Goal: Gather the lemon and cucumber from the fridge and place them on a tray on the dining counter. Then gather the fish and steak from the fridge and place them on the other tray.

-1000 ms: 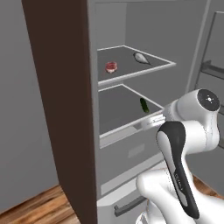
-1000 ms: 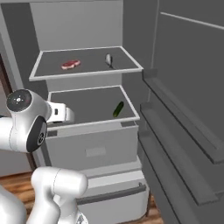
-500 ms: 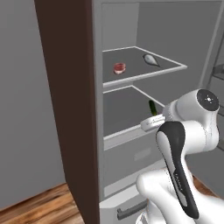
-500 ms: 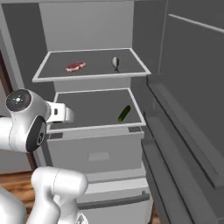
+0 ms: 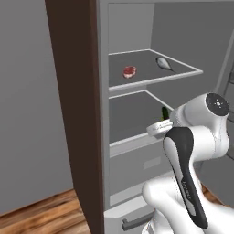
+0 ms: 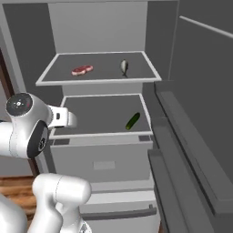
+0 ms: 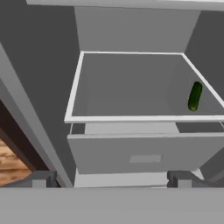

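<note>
The fridge (image 6: 100, 27) stands open in front of me. On its upper shelf lie the red-pink steak (image 6: 82, 69) (image 5: 130, 71) at the left and the grey fish (image 6: 124, 67) (image 5: 164, 64) at the right. The dark green cucumber (image 6: 133, 121) (image 5: 165, 113) (image 7: 194, 96) rests at the right of the lower shelf. My gripper (image 7: 111, 181) is open and holds nothing. It hangs outside the fridge, in front of the lower shelf and left of the cucumber. The lemon, the trays and the dining counter are out of view.
A dark brown panel (image 5: 73, 114) rises along the fridge's left side. The open fridge door (image 6: 195, 136) with its bins stands at the right. A closed drawer (image 6: 102, 157) sits under the lower shelf, above a wood floor (image 5: 41, 215).
The whole picture has shifted and the fridge looms larger: the base has moved closer. The food lies as before and the gripper stays open.
</note>
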